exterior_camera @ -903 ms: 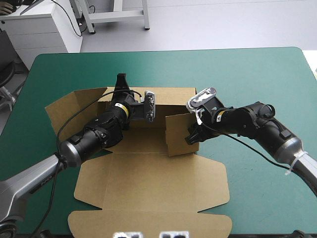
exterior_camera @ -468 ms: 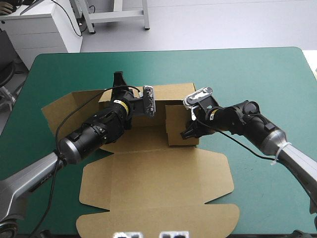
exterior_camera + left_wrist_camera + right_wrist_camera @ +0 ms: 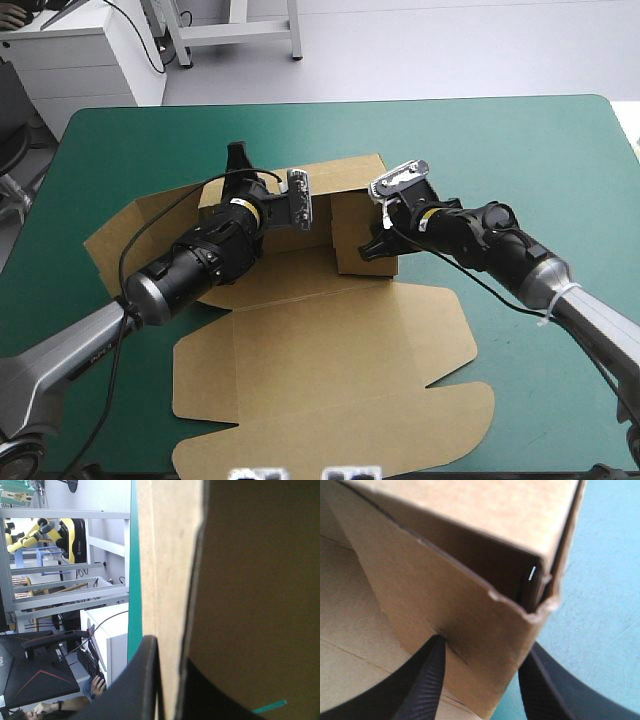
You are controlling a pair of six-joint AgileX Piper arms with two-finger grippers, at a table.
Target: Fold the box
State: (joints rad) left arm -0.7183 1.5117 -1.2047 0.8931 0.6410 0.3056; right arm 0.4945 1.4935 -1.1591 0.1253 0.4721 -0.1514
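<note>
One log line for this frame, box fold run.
left tool: shut on box, far-left corner | right tool: closing on raised right wall | lid: flat on table

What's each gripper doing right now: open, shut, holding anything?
Left gripper: shut on the box, a raised wall between its fingers.
Right gripper: partly open on the box, closing on its raised side wall.
</note>
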